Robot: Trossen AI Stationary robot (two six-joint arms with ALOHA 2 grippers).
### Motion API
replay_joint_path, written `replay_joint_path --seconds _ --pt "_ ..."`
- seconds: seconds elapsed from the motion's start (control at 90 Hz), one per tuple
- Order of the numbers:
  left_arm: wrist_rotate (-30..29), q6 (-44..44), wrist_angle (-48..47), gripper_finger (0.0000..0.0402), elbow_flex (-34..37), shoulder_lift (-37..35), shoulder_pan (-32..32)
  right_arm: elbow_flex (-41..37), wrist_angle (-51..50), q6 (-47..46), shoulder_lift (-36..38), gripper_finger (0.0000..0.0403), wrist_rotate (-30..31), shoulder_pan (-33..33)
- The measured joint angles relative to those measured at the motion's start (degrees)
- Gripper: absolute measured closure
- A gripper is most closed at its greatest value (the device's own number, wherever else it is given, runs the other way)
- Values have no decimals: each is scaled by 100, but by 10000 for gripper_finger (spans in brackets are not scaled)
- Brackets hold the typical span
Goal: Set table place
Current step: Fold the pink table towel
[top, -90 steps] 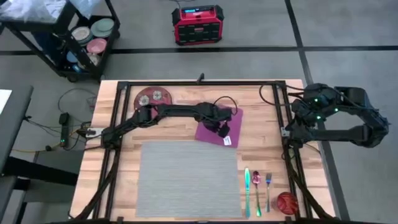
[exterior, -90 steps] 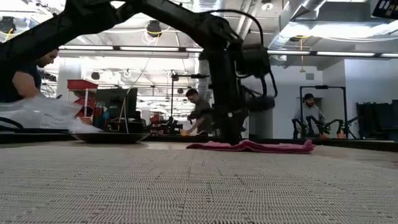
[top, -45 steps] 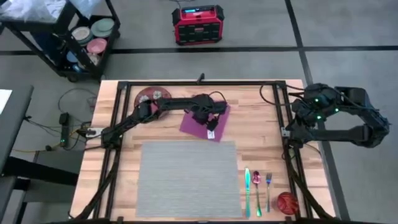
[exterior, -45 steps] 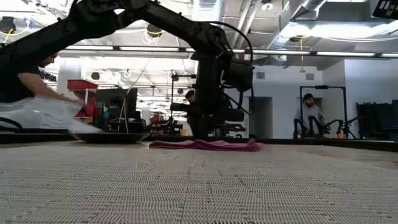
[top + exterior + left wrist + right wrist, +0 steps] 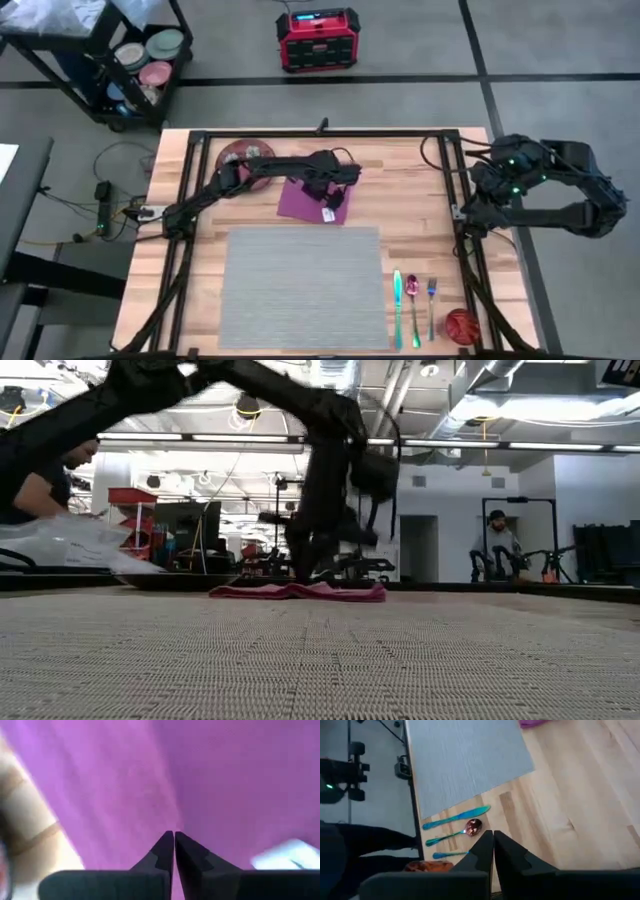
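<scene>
The left hand (image 5: 332,203), clamped on the purple napkin (image 5: 305,199), is dragging it leftward across the desk (image 5: 420,190) beyond the grey placemat (image 5: 300,285), nearing the plate (image 5: 243,153), while the right hand (image 5: 493,842), fingers together, is waiting off the desk's edge.

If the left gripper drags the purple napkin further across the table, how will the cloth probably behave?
The purple napkin probably is floppy: in the low view it lies low and rumpled on the table, so it may bunch or fold. It looks thin and light, so it should slide easily on the wood. The left gripper, shut on it, would likely lift only one corner.
</scene>
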State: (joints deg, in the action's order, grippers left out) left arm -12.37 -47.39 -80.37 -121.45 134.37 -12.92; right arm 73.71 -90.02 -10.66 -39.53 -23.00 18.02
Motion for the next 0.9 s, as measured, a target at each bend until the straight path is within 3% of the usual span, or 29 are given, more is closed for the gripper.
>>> replay_joint_path --seconds 0.2,0.311,0.611,0.9 --pt "-250 -466 433 401 7 -328 23 0 1 1 105 373 -279 0" --pt "212 -162 906 393 -11 -346 45 0 2 -92 116 343 -543 0" --pt "611 559 1271 304 -11 -200 102 0 -1 -275 175 262 -662 0" --pt "462 -99 1022 234 252 -188 -73 0 0 -255 178 244 -671 -2"
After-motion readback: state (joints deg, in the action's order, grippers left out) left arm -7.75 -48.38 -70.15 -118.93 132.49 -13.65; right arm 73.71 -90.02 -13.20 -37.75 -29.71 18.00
